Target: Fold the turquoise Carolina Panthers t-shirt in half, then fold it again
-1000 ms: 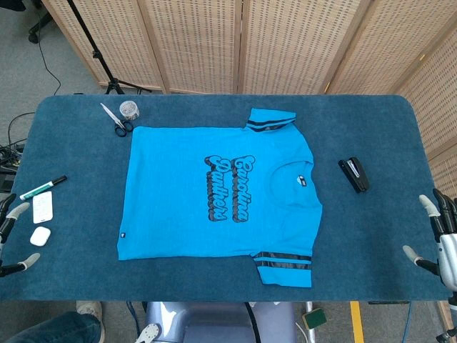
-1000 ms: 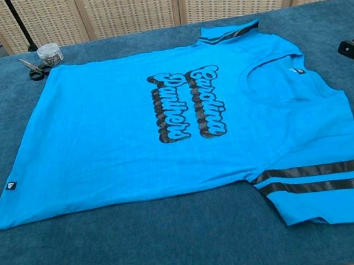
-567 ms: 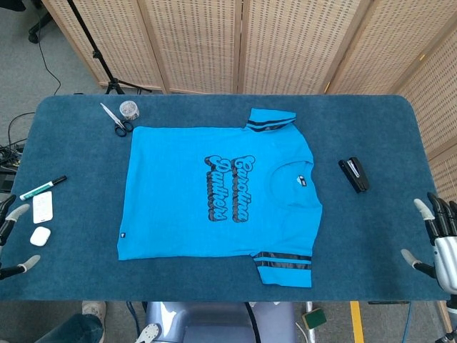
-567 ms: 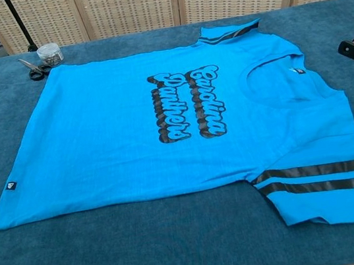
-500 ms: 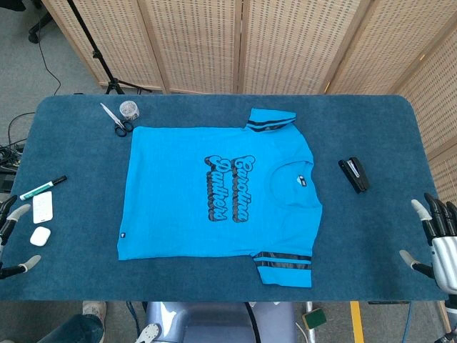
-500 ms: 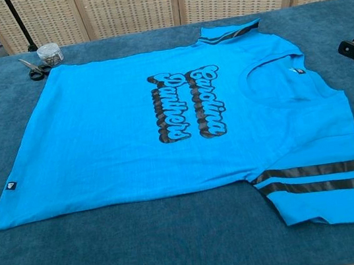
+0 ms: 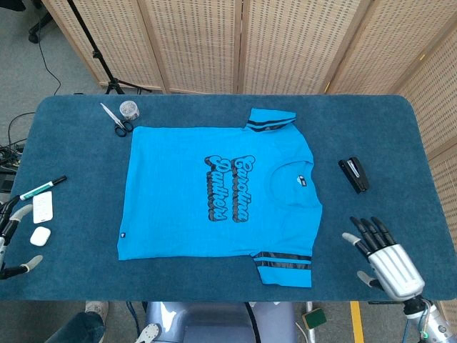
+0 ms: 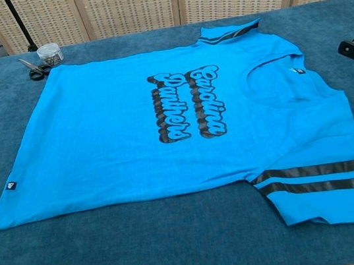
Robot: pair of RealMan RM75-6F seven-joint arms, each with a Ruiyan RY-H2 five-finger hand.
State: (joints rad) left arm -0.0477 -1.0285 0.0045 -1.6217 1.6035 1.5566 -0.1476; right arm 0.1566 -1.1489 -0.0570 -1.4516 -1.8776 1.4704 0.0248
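Note:
The turquoise Carolina Panthers t-shirt lies flat and unfolded on the blue table, collar toward the right, hem toward the left, print facing up; the chest view shows the t-shirt spread the same way. My right hand hovers with fingers spread over the table's near right corner, a little right of the striped near sleeve, holding nothing. My left hand shows only partly at the left edge of the head view, fingers apart and empty. Neither hand appears in the chest view.
Scissors and a small clear round tub lie at the far left corner by the hem. A marker, a white card and a white case sit near my left hand. A black stapler lies right of the collar.
My right hand has moved in from the right edge toward the shirt's near sleeve, now over the table. The left hand and the shirt have stayed put.

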